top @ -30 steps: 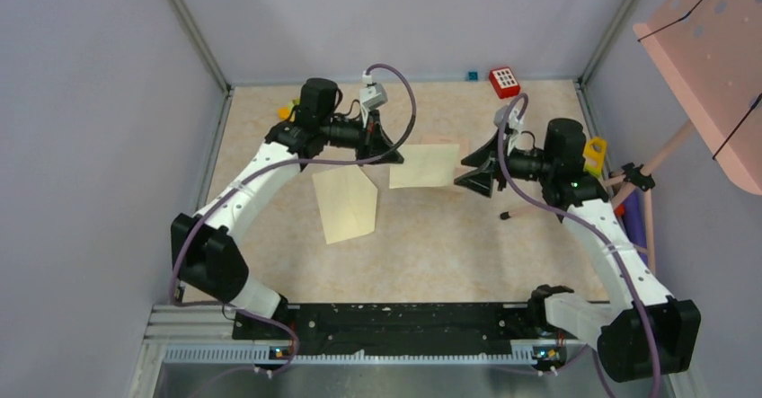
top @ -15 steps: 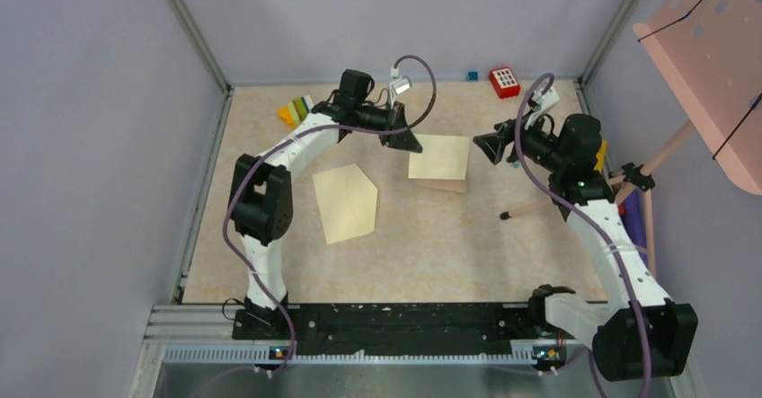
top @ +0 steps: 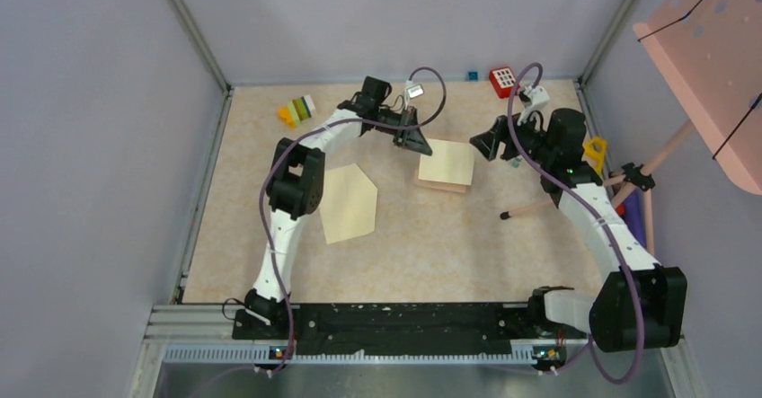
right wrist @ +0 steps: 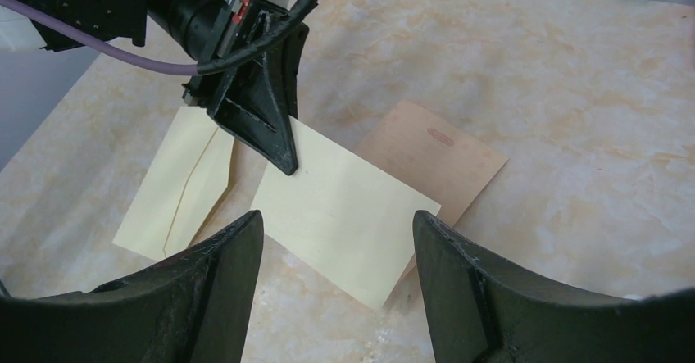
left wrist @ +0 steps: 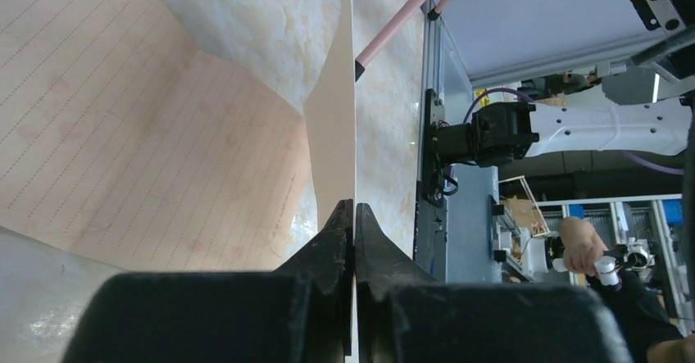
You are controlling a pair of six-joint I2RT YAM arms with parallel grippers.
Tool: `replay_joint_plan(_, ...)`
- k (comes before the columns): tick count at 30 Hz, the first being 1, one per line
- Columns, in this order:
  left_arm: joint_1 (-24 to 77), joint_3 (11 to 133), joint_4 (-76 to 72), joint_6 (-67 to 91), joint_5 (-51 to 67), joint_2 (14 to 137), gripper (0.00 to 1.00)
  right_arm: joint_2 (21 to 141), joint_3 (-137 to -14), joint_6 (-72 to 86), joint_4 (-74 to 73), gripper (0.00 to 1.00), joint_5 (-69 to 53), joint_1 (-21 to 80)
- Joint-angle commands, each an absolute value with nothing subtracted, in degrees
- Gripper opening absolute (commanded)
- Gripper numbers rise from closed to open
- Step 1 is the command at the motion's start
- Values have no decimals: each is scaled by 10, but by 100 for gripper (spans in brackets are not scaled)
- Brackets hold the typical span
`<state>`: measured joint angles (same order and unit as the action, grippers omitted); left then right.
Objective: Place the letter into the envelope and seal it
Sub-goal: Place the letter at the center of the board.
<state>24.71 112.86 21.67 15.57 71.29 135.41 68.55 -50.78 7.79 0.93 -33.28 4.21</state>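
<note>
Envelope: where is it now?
Top view: the envelope lies flat left of centre, flap open, with the folded letter to its right, not touching.

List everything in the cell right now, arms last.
envelope: 1, cream-yellow, flap open, flat, left of centre
letter: 1, folded, cream over tan lined ply, centre-back
toy blocks: small cluster, orange/yellow/green/white, far left
red block: 1, white dots, far edge
blue block: 1, small, far edge
yellow piece: 1, beside right arm
pink rod: 1, dark tip, right side
pink perforated board: 1, upper right, off the table
table: 1, beige marbled
left gripper: shut on letter corner
right gripper: open, by the letter's right edge
</note>
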Motion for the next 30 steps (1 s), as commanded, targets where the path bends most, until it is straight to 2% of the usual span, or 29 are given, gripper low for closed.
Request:
replay_joint_plan(1, 244, 1185, 243, 170, 726, 1375, 0, 681, -522, 78, 44, 66, -325, 38)
replay_joint_plan(7, 244, 1258, 368, 76, 637, 1430, 0, 665, -508, 69, 54, 66, -320, 38)
replay_joint_plan(15, 244, 1261, 397, 52, 586, 1451, 2, 677, -503, 78, 60, 67, -307, 38)
replay_joint_plan(20, 244, 1260, 401, 48, 571, 1450, 33, 712, -513, 85, 48, 68, -273, 54)
replay_joint_plan(24, 244, 1258, 409, 38, 549, 1449, 49, 752, -524, 93, 46, 68, -233, 77)
replay_joint_plan(30, 244, 1241, 404, 33, 511, 1433, 83, 831, -567, 119, 30, 68, -169, 80)
